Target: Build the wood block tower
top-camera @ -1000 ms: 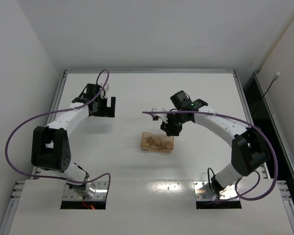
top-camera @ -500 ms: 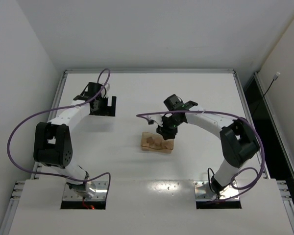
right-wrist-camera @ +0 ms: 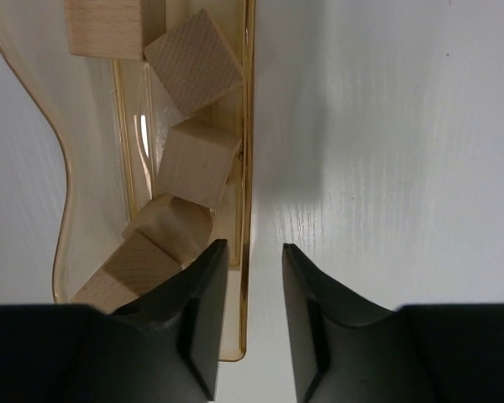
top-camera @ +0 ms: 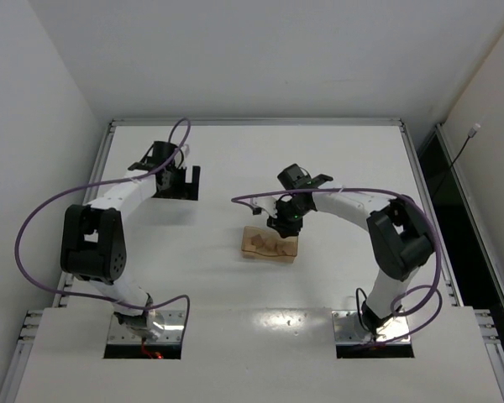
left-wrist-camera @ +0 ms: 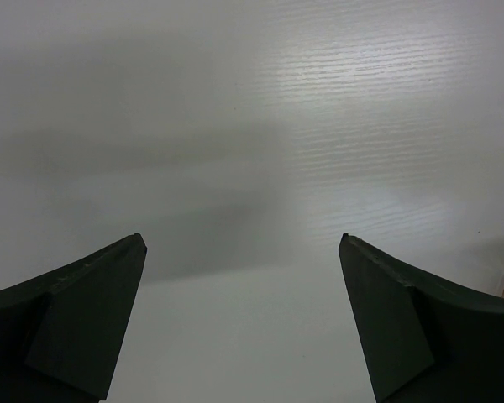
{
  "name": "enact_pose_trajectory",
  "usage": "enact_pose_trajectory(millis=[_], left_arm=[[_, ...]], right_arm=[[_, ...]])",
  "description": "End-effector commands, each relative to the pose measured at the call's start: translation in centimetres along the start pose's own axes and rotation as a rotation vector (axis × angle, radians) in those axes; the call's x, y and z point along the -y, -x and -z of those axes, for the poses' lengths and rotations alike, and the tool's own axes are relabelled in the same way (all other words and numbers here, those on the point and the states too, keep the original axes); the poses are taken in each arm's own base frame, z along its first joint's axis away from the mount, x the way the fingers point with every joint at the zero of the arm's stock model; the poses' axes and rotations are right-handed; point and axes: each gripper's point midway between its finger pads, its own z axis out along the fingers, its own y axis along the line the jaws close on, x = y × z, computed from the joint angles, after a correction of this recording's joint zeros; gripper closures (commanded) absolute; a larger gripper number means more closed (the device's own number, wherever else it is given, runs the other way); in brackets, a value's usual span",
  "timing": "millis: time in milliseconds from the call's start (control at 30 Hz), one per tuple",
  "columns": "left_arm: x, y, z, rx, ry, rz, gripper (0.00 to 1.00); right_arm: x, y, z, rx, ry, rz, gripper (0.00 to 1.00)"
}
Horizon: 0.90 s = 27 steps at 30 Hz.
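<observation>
The wood blocks (right-wrist-camera: 197, 162) lie loose in a translucent tan plastic tray (right-wrist-camera: 247, 101) near the middle of the white table (top-camera: 336, 159), none of them stacked. In the right wrist view they run in a ragged line from 12 o'clock down toward 7 o'clock, close along the inside of the tray's straight wall. The top one is cut off by the picture's edge. Below it come two tilted cubes, touching at a corner. The lowest wood slips behind the left finger, so I cannot tell whether it is one piece or two, nor its shape. From the top camera the blocks (top-camera: 267, 244) are only pale specks in the tray (top-camera: 248, 252), too small to count.

The right gripper (right-wrist-camera: 249, 248) stands at the tray's 1 o'clock corner (top-camera: 284, 225). Its jaws are narrow but parted, one finger inside the tray and one outside, with the thin straight wall in the gap between them. I see no pad pressed on that wall, and they hold nothing.

The left gripper (top-camera: 178, 183) hangs well apart, at the tray's 10 o'clock. Its jaws are spread wide (left-wrist-camera: 242, 239) over bare table. A tan sliver at that view's 3 o'clock edge is too small to name.
</observation>
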Motion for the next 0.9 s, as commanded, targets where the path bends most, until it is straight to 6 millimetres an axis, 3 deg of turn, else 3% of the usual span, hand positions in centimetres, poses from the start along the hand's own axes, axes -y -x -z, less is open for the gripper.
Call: enact_pose_trajectory(millis=[0,67,100,133,333,367,467,500,533,600,667,700,733,800,867], left_arm=[[-0.3,1.8,0.3,0.040,0.006,-0.003,0.01],[-0.3,1.8,0.3,0.039,0.006,-0.003,0.01],[-0.3,2.2,0.5,0.049,0.006,-0.004,0.01],[-0.3,2.2,0.5,0.049,0.006,-0.004,0.01],[-0.7,2.0,0.2,0.041,0.026,-0.003,0.01],[-0.9,2.0,0.2,0.042,0.040,-0.003,0.01],[-1.6,2.3,0.5,0.057,0.094,0.052,0.01],[-1.8,2.5,0.8,0.069,0.108,0.065,0.01],[-2.2,2.9,1.3,0.086,0.134,0.078,0.01],[-2.7,3.2,1.8,0.105,0.167,0.095,0.01],[-3.3,3.5,2.2,0.119,0.200,0.098,0.01],[-3.5,3.5,2.2,0.120,0.210,0.098,0.01],[-3.4,3.7,2.6,0.131,0.209,0.099,0.01],[-3.8,3.5,2.7,0.131,0.214,0.106,0.01],[-3.8,3.7,3.1,0.142,0.213,0.107,0.01]], right_arm=[[0.9,0.9,-0.1,0.012,-0.020,0.034,0.74],[0.8,0.5,-0.2,0.000,-0.020,0.040,0.83],[0.8,0.5,-0.2,-0.001,-0.020,0.040,0.95],[0.7,0.1,-0.3,-0.014,-0.021,0.037,1.00],[1.0,-0.1,0.3,-0.017,-0.073,0.030,1.00],[0.9,-0.9,0.4,-0.037,-0.095,0.012,1.00],[3.9,-0.8,2.9,-0.007,-0.341,-0.089,1.00],[5.9,1.2,5.3,0.092,-0.494,-0.144,1.00],[6.8,-0.1,6.6,0.067,-0.613,-0.191,1.00],[8.2,1.0,8.9,0.140,-0.756,-0.226,1.00],[9.4,0.2,10.8,0.111,-0.895,-0.280,1.00],[10.0,1.1,11.8,0.141,-0.971,-0.296,1.00],[10.8,-0.5,12.9,0.085,-1.081,-0.345,1.00],[11.7,-0.2,13.2,0.075,-1.171,-0.346,1.00],[12.1,-1.2,13.2,0.012,-1.213,-0.344,1.00]])
